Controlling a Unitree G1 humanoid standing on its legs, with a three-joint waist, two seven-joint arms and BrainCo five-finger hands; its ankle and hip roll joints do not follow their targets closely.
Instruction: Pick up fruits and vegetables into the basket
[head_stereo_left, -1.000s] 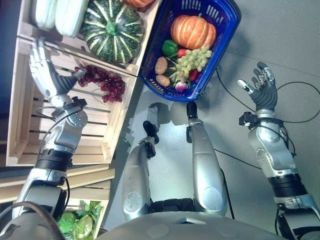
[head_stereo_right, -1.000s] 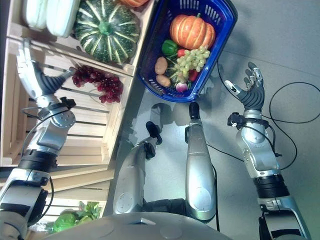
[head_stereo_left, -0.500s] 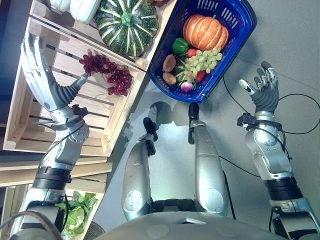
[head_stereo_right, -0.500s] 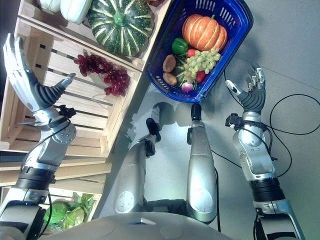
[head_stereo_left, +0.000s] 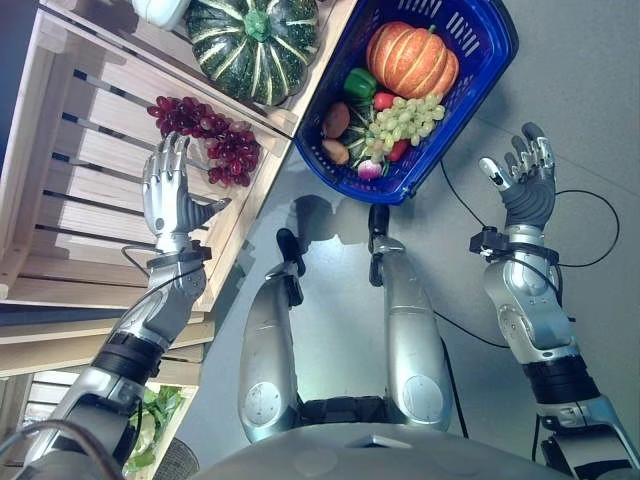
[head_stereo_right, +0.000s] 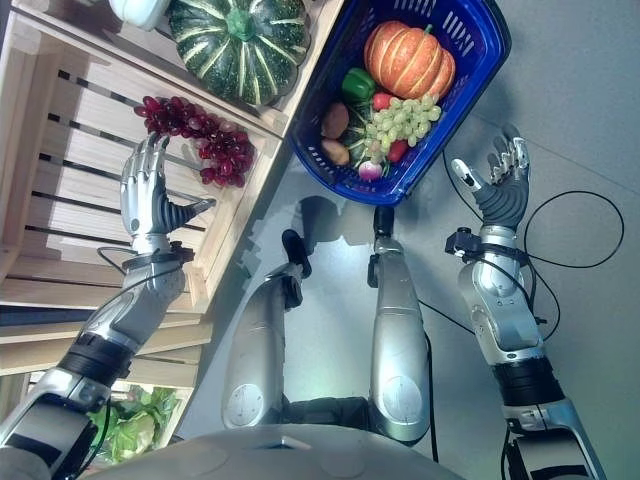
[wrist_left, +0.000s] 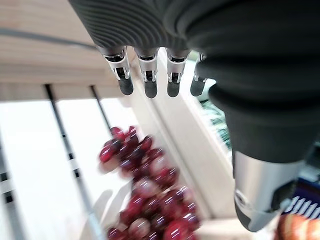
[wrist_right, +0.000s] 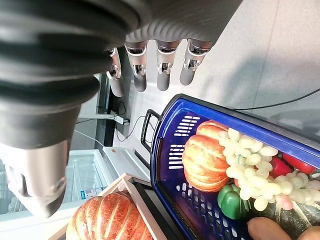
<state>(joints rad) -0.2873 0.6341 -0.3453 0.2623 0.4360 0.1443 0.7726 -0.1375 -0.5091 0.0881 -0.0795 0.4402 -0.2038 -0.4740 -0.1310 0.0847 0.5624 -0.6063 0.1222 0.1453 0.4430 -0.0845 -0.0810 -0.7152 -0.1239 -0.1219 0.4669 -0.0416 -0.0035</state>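
Red grapes (head_stereo_left: 210, 143) lie in the crate just beyond the left hand (head_stereo_left: 170, 195), fingers straight, empty.

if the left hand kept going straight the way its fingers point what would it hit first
Most likely the red grapes. The left hand is open inside the wooden crate, fingers aimed at the bunch, with bare slats between. Its wrist view shows the grapes just past the fingertips, though its height above them is unclear.

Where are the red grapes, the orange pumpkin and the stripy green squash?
red grapes (head_stereo_left: 215, 145), left eye view, middle of the bunch
orange pumpkin (head_stereo_left: 412, 58), left eye view, its ribbed side
green squash (head_stereo_right: 240, 38), right eye view, striped top
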